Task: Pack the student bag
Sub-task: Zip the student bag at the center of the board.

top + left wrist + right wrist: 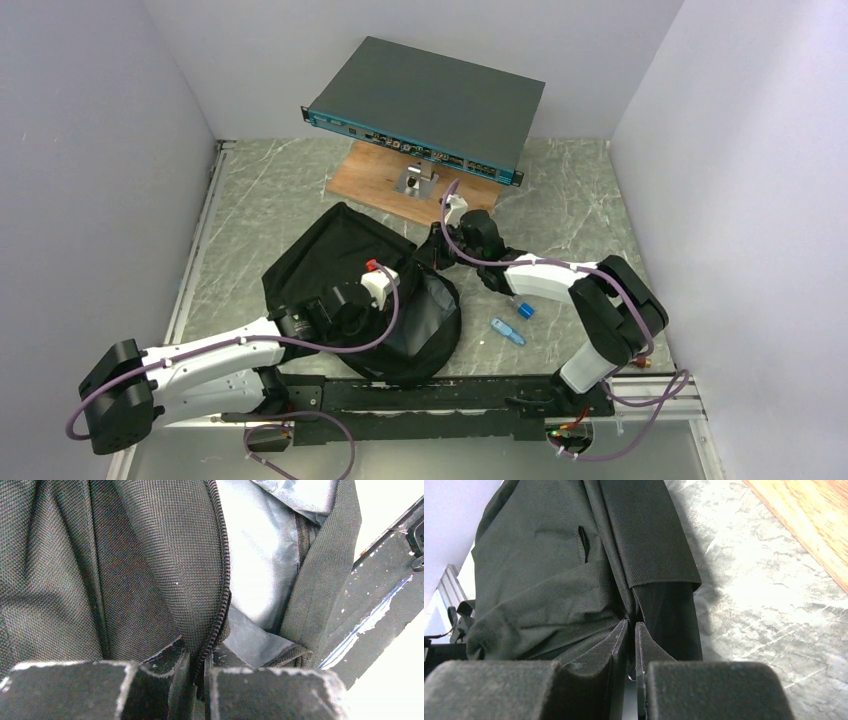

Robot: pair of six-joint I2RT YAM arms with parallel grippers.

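Bag (pixel 330 260) slumped in front of the rack (pixel 430 100), pinched from two sides.
Its long axis runs away from the rack; left gripper (pixel 200 655) nips the zip (pixel 220 580), right gripper (pixel 630 630) a fabric edge.

Small blue items (pixel 508 333) beside the student bag (pixel 340 250), unidentifiable

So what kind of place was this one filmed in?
Probably a robotics lab cell: plain white walls box in a marble-look table, a flat grey equipment box sits propped up at the back, and a black backpack lies on the table.
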